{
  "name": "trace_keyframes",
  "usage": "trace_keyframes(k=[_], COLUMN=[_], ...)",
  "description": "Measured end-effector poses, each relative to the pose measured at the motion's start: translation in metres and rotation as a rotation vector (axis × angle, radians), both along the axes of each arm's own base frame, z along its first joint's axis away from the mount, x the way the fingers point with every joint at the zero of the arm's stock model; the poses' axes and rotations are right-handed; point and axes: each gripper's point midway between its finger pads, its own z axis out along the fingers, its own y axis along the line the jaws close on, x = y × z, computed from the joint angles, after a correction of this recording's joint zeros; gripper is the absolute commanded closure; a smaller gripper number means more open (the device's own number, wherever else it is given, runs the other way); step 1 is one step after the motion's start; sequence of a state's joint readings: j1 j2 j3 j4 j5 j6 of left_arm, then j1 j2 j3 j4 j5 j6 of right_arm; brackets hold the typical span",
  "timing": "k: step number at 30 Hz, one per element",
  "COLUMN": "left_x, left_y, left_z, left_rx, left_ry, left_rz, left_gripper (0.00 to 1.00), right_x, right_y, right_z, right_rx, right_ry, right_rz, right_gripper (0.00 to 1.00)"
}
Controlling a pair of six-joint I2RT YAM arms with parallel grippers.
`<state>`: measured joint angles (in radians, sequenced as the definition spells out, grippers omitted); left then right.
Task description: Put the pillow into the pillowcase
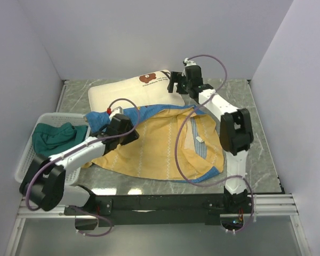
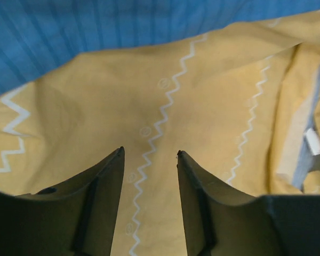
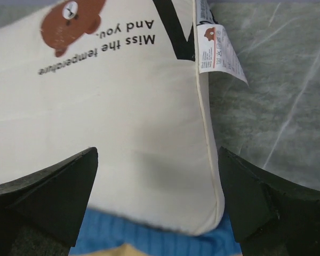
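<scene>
The left arm lies low and reaches forward; the left tool points down, jaws partly parted. The right arm stretches far ahead; the right tool is spread wide, apparently gripping nothing.

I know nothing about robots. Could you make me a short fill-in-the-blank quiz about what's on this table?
The pillow carries a print of a brown ____. On the yellow side of the pillowcase the zigzag lines are ____. The dark green cloth lies in a white ____. The gripper open at the pillow's tagged corner belongs to the ____ arm.
Missing words: bear; white; basket; right.
</scene>
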<state>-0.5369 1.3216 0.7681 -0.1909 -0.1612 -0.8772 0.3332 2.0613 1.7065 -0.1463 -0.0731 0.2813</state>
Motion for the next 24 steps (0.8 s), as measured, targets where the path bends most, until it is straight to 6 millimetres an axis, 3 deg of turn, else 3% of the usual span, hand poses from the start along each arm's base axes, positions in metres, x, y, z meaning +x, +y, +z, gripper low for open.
trace_keyframes(k=[4, 6, 10, 12, 13, 15, 16, 17, 19, 24], left_x=[-0.003, -0.005, -0.010, -0.013, -0.015, -0.016, -0.017, -0.017, -0.019, -0.029], left_y=[-0.008, -0.010, -0.009, -0.007, -0.006, -0.006, -0.007, -0.007, -0.007, -0.003], left_z=[-0.033, -0.047, -0.069, -0.075, -0.077, -0.079, -0.078, -0.079, -0.078, -0.073], left_rx=[0.022, 0.034, 0.058, 0.062, 0.064, 0.063, 0.061, 0.060, 0.057, 0.049], left_ry=[0.071, 0.104, 0.157, 0.174, 0.179, 0.182, 0.182, 0.182, 0.182, 0.174], left_rz=[-0.002, 0.001, 0.018, 0.027, 0.031, 0.037, 0.038, 0.039, 0.043, 0.046], left_gripper=[0.76, 0.80, 0.92, 0.95, 0.97, 0.97, 0.98, 0.98, 0.98, 0.99], right_x=[0.029, 0.041, 0.043, 0.042, 0.042, 0.039, 0.037, 0.036, 0.033, 0.030], right_y=[0.010, 0.016, 0.023, 0.023, 0.024, 0.027, 0.029, 0.030, 0.035, 0.033], right_z=[-0.038, -0.053, -0.067, -0.066, -0.065, -0.065, -0.065, -0.064, -0.062, -0.059], right_rx=[0.011, 0.030, 0.066, 0.083, 0.091, 0.106, 0.117, 0.124, 0.148, 0.156], right_ry=[0.036, 0.051, 0.080, 0.084, 0.081, 0.089, 0.095, 0.097, 0.108, 0.136], right_rz=[0.055, 0.086, 0.136, 0.150, 0.159, 0.178, 0.188, 0.197, 0.210, 0.186], right_gripper=[0.00, 0.00, 0.01, 0.14, 0.38, 0.62, 0.79, 0.86, 1.00, 1.00])
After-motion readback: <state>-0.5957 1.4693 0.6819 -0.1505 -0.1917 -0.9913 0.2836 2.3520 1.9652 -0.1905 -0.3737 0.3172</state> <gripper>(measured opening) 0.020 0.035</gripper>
